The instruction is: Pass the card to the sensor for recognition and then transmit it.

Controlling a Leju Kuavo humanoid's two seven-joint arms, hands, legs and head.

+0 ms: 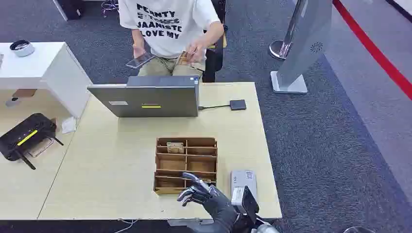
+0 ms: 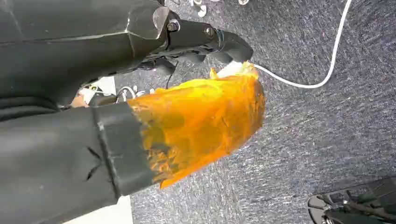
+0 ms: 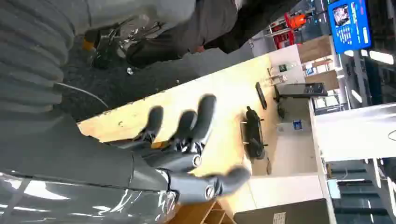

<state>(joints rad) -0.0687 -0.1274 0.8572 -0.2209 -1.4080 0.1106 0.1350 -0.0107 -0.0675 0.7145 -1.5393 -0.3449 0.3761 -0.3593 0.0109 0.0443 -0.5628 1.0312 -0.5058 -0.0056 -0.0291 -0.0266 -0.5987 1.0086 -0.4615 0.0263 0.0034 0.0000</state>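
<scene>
Empty right robot hand [image 1: 198, 192], fingers apart, over wooden organizer [image 1: 186, 165]; card [image 1: 175, 147] inside

- A pale wooden table [image 1: 121, 160] fills the centre and lower left of the head view.
- Dark grey carpet [image 1: 320, 145] covers the floor on the right, crossed by a red line [image 1: 374, 48] in the upper right corner.
- A white cabinet [image 1: 48, 68] stands at upper left.
- A grey floor stand [image 1: 301, 43] rises at upper right.

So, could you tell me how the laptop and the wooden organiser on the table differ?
The laptop is grey and stands open at the table's far edge; the organiser is brown, lies flat nearer the robot and is split into open compartments. A cable runs from the laptop; none runs from the organiser. Both rest on the same table.
</scene>
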